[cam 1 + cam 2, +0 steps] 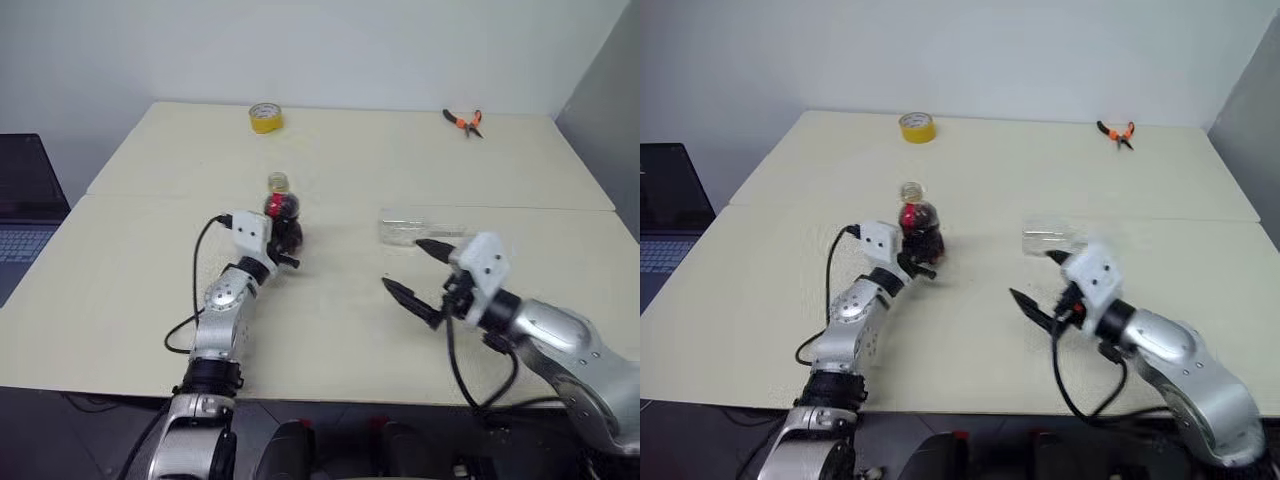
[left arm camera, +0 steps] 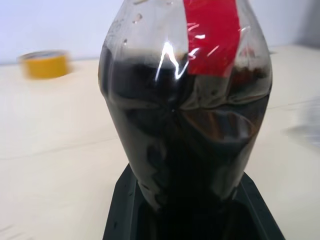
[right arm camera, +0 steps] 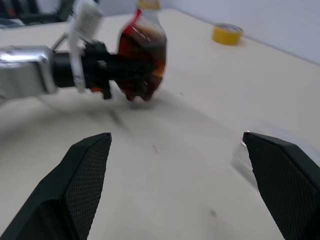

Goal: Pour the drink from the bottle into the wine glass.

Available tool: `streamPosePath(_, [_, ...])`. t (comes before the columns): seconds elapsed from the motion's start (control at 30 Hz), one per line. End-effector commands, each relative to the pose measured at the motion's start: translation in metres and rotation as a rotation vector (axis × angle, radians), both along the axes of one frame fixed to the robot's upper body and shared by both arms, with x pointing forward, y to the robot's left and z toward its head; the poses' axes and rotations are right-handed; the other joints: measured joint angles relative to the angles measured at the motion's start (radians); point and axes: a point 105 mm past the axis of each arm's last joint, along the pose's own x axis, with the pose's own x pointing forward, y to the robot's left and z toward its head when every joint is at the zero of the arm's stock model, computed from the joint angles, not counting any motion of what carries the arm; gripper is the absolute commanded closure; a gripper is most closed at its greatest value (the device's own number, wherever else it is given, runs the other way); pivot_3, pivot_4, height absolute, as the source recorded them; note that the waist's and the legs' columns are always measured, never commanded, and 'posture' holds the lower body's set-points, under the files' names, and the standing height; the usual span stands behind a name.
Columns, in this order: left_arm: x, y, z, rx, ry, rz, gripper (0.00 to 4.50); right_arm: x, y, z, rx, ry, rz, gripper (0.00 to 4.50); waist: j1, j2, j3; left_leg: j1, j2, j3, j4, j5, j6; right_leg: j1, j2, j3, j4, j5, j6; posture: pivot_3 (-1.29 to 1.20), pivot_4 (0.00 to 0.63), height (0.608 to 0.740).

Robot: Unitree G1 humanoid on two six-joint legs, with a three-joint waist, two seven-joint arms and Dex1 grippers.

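The tabletop (image 1: 130, 300), two pale boards butted together, carries everything but the bottle. One bottle (image 1: 283, 215) is held upright above the tabletop, left of the middle, nearly full of the dark drink (image 2: 185, 135), with a red label band, a yellowish ring at the neck and no cap on top. The left gripper (image 1: 285, 245) is clenched around the bottle's lower body. Judged by its fill, the bottle is fairly heavy for its size, and its thin clear plastic wall looks likely to dent under squeeze and slide when tilted, so a hold low on the widest part seems soundest.

One wine glass (image 1: 420, 231) appears to lie on its side towards the right edge, a clear blurred shape just beyond the right gripper (image 1: 415, 270), whose fingers stand wide apart with nothing between them. The glass looks light, smooth and breakable; bowl or stem would be the place to take it.

At the far edge rest one yellow tape roll (image 1: 265, 118) and one pair of orange-handled pliers (image 1: 464, 122).
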Motion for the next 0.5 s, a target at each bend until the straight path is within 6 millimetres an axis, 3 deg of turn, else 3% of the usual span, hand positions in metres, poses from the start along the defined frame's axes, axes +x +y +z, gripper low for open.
streamPosePath(0.03, [0.009, 0.020, 0.031, 0.023, -0.140, 0.102, 3.89, 0.007, 0.012, -0.002, -0.016, 0.008, 0.024, 0.00, 0.003, -0.001, 0.000, -0.001, 0.000, 0.000, 0.000, 0.000, 0.000, 0.000, 0.000, 0.000, 0.000, 0.000, 0.000, 0.00, 0.150, 0.740])
streamPosePath(0.27, [0.022, 0.026, 0.033, 0.048, -0.165, 0.148, 3.89, 0.017, 0.029, -0.002, 0.002, 0.002, 0.051, 0.00, 0.006, -0.003, 0.001, -0.007, -0.003, 0.000, 0.002, 0.000, 0.000, -0.004, -0.005, -0.002, -0.001, 0.001, 0.001, 0.00, 0.150, 0.740])
streamPosePath(0.5, [0.029, 0.026, 0.024, 0.027, -0.127, 0.146, 3.89, 0.019, 0.035, -0.001, 0.020, -0.004, 0.061, 0.00, 0.001, -0.003, 0.001, -0.007, -0.002, -0.001, 0.002, 0.000, 0.000, -0.005, -0.004, -0.004, 0.001, 0.001, 0.001, 0.00, 0.150, 0.740])
